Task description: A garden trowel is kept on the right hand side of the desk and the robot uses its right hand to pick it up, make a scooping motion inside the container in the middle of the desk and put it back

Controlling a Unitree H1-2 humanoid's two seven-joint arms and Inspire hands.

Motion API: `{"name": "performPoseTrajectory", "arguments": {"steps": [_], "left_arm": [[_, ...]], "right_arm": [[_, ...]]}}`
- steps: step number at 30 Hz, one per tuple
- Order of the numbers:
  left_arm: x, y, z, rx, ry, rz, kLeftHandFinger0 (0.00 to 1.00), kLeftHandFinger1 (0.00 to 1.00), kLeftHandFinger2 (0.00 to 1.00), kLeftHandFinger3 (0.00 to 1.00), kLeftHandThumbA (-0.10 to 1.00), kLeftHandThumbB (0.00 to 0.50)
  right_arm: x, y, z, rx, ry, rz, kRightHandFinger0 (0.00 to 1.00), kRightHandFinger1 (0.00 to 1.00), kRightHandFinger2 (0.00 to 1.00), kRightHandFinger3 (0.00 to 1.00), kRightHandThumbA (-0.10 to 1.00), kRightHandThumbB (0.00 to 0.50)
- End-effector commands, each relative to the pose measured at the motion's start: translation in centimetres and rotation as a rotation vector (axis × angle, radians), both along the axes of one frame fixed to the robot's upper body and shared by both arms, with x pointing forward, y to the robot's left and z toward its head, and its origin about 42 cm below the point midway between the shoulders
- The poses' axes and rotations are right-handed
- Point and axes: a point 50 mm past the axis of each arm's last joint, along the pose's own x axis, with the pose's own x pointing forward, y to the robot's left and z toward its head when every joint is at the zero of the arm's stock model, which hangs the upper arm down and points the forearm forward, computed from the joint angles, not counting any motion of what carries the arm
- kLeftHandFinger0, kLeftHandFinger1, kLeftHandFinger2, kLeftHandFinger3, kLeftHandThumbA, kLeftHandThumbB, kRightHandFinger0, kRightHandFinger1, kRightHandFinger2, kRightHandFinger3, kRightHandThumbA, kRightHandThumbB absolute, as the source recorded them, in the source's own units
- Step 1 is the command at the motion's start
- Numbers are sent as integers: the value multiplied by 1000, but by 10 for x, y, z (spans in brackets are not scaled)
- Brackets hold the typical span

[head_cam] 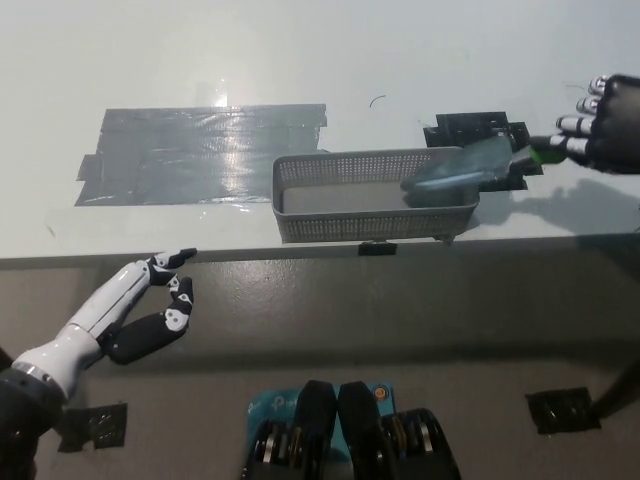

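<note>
Garden trowel (468,167) sits at the right end of the mesh basket (372,222). Long axis runs roughly left-right across the bench (300,50), a bit diagonal. Grey-blue blade points left and slightly toward the near edge, lying over the basket's right rim and reaching into its right portion. The blade is motion-blurred, so I can't tell if the tip touches the basket floor. Green handle points right, away from the basket.

Right hand (608,135) is black, right of the basket at the frame edge, fingers (575,124) wrapped around the green handle.

Around the basket:
- black tape marks (478,128) just behind its right end, partly hidden by the trowel blade
- large grey tape patch (200,150) to its left and behind, on the bench top
- small black clip or tab (377,248) at the bench edge just in front of the basket

Left hand (150,310) is white, well left of and below the basket, off the bench in front of its near edge, holding nothing, fingers loosely spread.
</note>
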Motion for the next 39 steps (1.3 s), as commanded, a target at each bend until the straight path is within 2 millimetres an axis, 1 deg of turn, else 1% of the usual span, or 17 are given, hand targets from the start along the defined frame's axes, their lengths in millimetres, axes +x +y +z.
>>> {"name": "performPoseTrajectory", "arguments": {"steps": [1, 6, 8, 9, 12, 14, 16, 18, 21, 23, 25, 28, 30, 32, 35, 36, 39], "left_arm": [[5, 2, 14, 31, -43, 0, 1000, 1000, 1000, 892, 57, 43], [8, 0, 16, 23, -48, -14, 1000, 1000, 1000, 922, 74, 49], [7, 0, 16, 21, -50, -14, 1000, 1000, 1000, 908, 67, 52], [8, 0, 16, 21, -57, -14, 1000, 1000, 1000, 897, 54, 54], [9, 0, 15, 18, -64, -20, 1000, 1000, 1000, 879, 92, 66], [9, -1, 15, 32, -53, -15, 1000, 1000, 1000, 902, 130, 67], [9, -4, 16, 34, -55, -23, 1000, 1000, 1000, 899, 113, 62], [11, -5, 15, 20, -54, -27, 1000, 1000, 1000, 876, 87, 69], [13, -8, 15, 19, -58, -37, 1000, 1000, 1000, 872, 82, 68], [13, -9, 15, 24, -63, -37, 1000, 1000, 1000, 876, 88, 79], [12, -11, 16, 24, -57, -34, 1000, 1000, 1000, 893, 78, 75], [14, -15, 17, 25, -66, -48, 1000, 1000, 1000, 878, 67, 77], [15, -17, 18, 28, -71, -58, 1000, 1000, 1000, 872, 67, 78], [17, -18, 19, 26, -76, -66, 1000, 1000, 1000, 866, 74, 80], [18, -19, 20, 31, -73, -70, 1000, 1000, 1000, 864, 52, 68], [18, -21, 22, 23, -73, -78, 1000, 1000, 1000, 859, 31, 64], [17, -23, 23, 6, -72, -84, 1000, 1000, 1000, 839, -43, 60]], "right_arm": [[-3, -9, 25, 21, -55, 9, 0, 0, 13, 348, -18, 233], [-3, -14, 18, -20, -44, 0, 0, 0, 31, 288, -26, 262], [-4, -15, 13, -23, -33, -3, 0, 0, 14, 292, -25, 268], [-5, -13, 13, -39, -27, -4, 0, 0, 3, 362, -13, 289], [-3, -11, 10, -51, -6, -49, 0, 0, 0, 367, -25, 259], [2, 1, 10, -41, 1, -48, 0, 0, 0, 302, -97, 260], [8, 10, 13, -58, 3, -80, 0, 0, 1, 304, -84, 213], [12, 16, 15, -52, -1, -85, 0, 0, 9, 302, -69, 214], [19, 27, 23, -74, 15, -152, 0, 0, 155, 329, -85, 190], [23, 40, 28, -81, 26, -183, 0, 0, 63, 370, -78, 212], [29, 52, 30, -103, 27, -198, 0, 0, 85, 388, -57, 211], [30, 62, 25, -98, 32, -192, 0, 0, 114, 341, -76, 235], [30, 71, 19, -67, 29, -144, 0, 0, 19, 241, -100, 236], [32, 78, 15, -45, 49, -153, 0, 0, 0, 268, -100, 194], [33, 86, 10, -49, 49, -144, 0, 0, 40, 297, -68, 181], [33, 92, 5, -33, 63, -136, 0, 0, 2, 342, -29, 175], [34, 103, -4, -15, 71, -95, 0, 0, 119, 219, -100, 204]]}}
